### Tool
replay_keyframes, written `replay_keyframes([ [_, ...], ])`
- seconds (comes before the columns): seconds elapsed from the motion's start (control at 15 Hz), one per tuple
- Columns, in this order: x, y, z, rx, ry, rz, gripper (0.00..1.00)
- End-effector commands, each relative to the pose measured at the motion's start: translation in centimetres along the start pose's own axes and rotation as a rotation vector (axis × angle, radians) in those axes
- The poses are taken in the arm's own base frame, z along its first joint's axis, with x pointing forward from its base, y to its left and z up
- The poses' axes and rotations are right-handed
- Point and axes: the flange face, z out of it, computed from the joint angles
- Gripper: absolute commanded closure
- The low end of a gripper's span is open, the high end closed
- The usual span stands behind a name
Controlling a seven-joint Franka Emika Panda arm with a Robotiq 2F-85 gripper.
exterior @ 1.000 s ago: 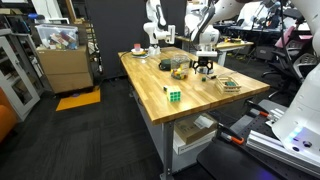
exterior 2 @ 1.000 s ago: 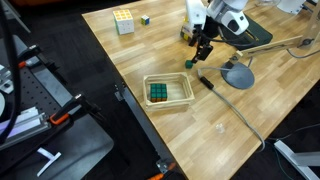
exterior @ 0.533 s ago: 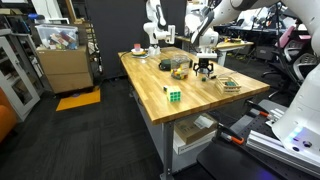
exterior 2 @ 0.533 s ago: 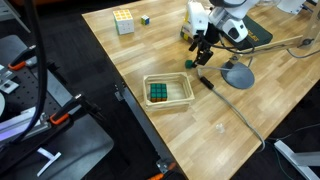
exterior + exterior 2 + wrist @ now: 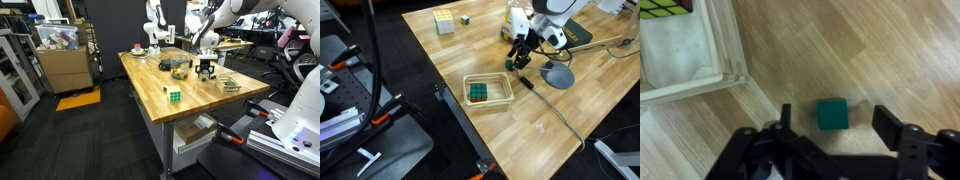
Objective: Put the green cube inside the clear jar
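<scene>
The gripper (image 5: 520, 60) is lower now than it was a second ago, dropping toward the bench (image 5: 440, 70) at its far right part. In both exterior views the drop is small but steady from picture to picture. The white wrist housing (image 5: 552, 28) above it has slid a little to the right and nearer, and the arm (image 5: 232, 10) leans further to the right than before. The gap between the gripper and the green cube (image 5: 833, 113) has closed. The wrist view now has the cube lying on the wood between the jaws, which stand spread wide on either side of it and clear of its faces.
</scene>
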Motion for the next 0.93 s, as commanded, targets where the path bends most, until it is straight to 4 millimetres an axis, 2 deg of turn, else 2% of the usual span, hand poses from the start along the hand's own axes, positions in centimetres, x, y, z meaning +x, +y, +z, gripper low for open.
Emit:
replay_keyframes([
  [0.0, 0.6, -0.3, -0.7, 0.033, -0.028, 0.024, 0.46],
  [0.47, 0.9, -0.3, -1.3, 0.043, -0.028, 0.034, 0.96],
  [0.73, 1.1, -0.2, -1.7, 0.047, -0.015, 0.041, 0.93],
  [0.87, 0.9, -0.4, -2.8, 0.057, 0.025, 0.023, 0.93],
])
